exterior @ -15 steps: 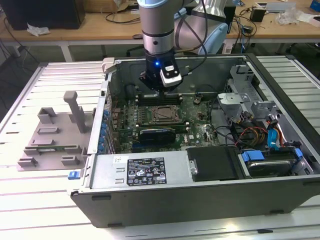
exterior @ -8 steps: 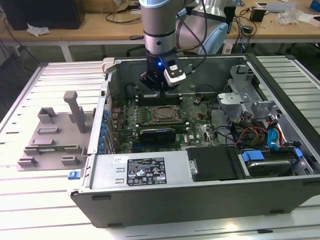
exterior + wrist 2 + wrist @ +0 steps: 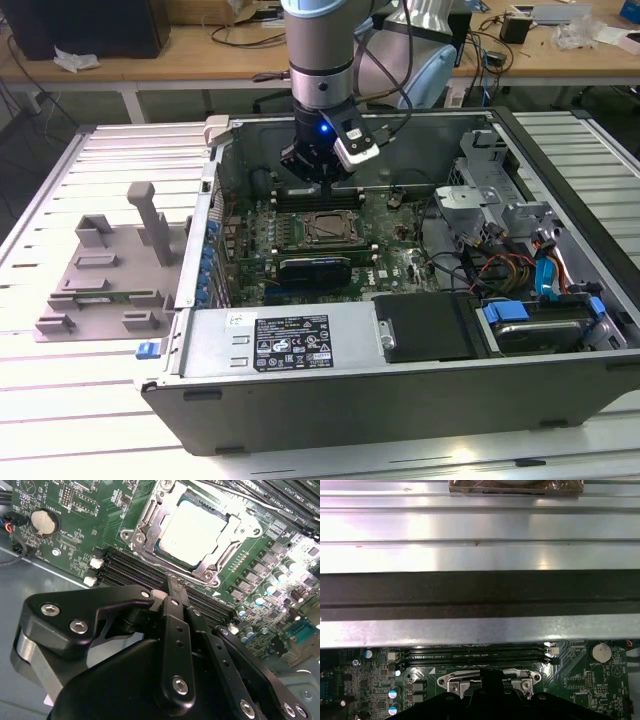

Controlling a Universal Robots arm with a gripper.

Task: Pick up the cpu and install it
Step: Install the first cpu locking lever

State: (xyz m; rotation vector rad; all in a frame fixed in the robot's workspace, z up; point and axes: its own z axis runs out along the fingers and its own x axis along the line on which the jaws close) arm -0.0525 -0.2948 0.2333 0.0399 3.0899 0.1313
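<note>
Inside the open computer case:
Cpu: seated flat in the motherboard socket, shiny top up.
Gripper: just above the memory slots beside the socket, fingers pressed together, holding nothing.
Writing: label print too small to read.

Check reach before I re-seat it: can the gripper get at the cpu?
Probably yes: the gripper hangs close beside the cpu, whose shiny top lies bare, with nothing over it.
</note>
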